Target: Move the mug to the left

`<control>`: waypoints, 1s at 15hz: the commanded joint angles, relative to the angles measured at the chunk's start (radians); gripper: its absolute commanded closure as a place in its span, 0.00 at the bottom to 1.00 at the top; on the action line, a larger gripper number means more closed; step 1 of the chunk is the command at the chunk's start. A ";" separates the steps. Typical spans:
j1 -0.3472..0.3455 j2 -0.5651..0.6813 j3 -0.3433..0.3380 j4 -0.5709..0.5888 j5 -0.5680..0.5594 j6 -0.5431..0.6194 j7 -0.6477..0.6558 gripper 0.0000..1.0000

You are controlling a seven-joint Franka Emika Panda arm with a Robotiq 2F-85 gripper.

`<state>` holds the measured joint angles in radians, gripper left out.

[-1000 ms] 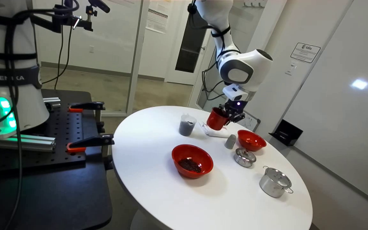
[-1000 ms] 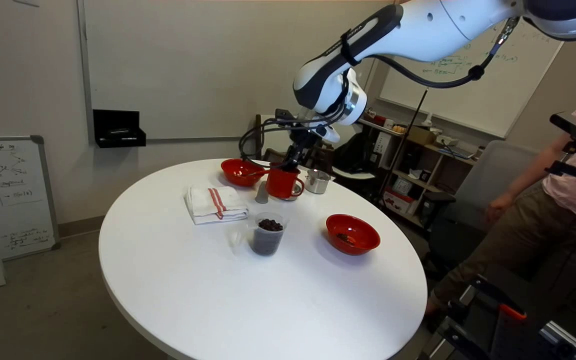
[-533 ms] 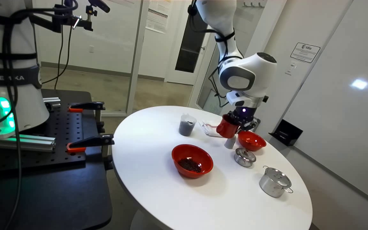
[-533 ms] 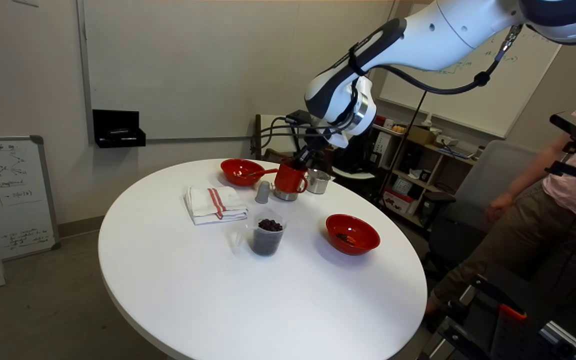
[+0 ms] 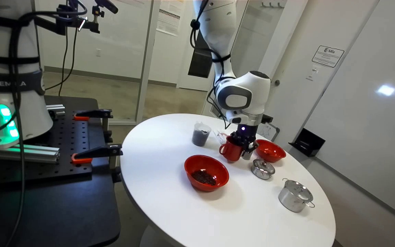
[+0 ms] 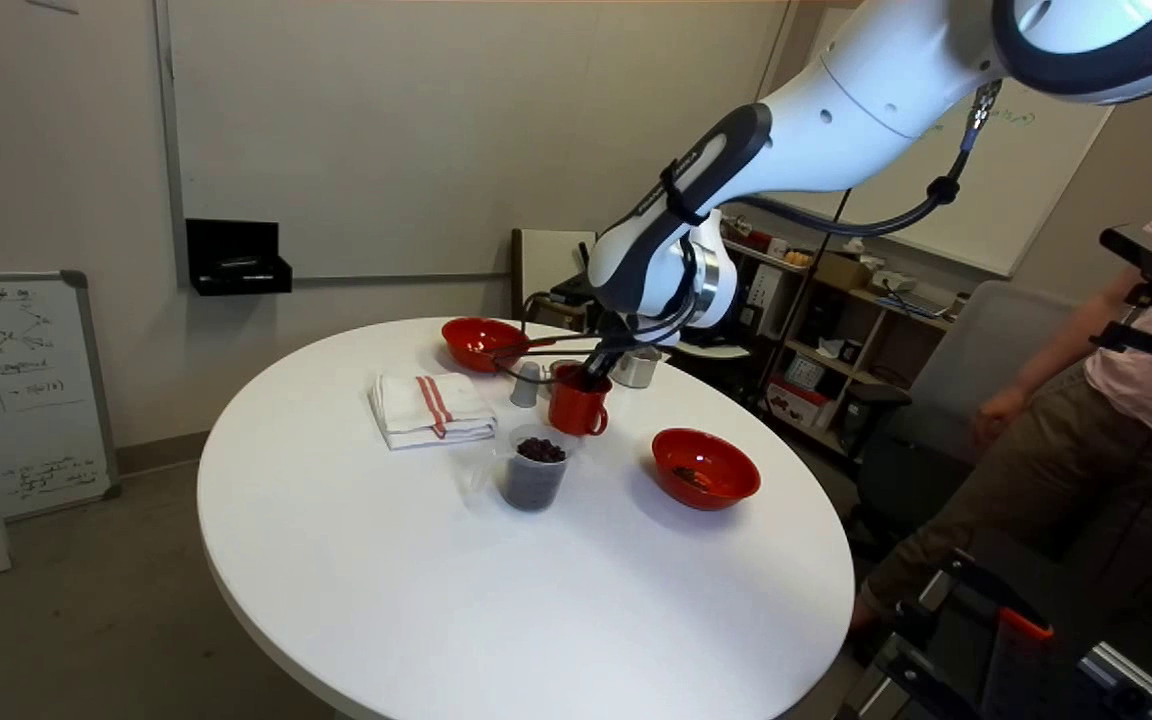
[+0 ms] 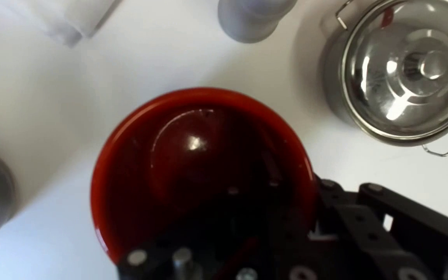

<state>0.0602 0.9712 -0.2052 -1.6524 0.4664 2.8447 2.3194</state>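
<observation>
The mug (image 5: 230, 151) is small, red and glossy, and stands about upright. It also shows in an exterior view (image 6: 576, 405), with its handle on the right. My gripper (image 5: 242, 148) is shut on the mug's wall, with one finger inside and one outside. In the wrist view I look down into the mug (image 7: 193, 151); the gripper (image 7: 303, 200) grips its lower right rim. The mug's base is at or just above the table; I cannot tell whether it touches. The inner fingertip is hidden in the dark of the mug.
A red bowl with dark bits (image 5: 190, 168) is close to the mug. A clear cup of dark bits (image 6: 533, 485) is near too. A grey cup (image 6: 526, 385), a far red bowl (image 5: 269, 151), lidded steel pots (image 5: 262, 169) and a folded towel (image 6: 431, 405) stand around.
My gripper has carried the mug down to table height. In an exterior view it went right, then back left and down. The bowls, cups and pots have not moved.
</observation>
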 commanded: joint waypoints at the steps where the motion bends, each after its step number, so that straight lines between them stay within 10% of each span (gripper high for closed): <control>1: 0.055 0.009 -0.046 -0.016 -0.060 0.012 0.102 0.98; 10: 0.035 0.024 -0.017 -0.003 -0.115 -0.019 0.112 0.87; 15: 0.028 0.019 -0.008 -0.008 -0.112 -0.019 0.108 0.48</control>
<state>0.0980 0.9966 -0.2233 -1.6578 0.3774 2.8373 2.4071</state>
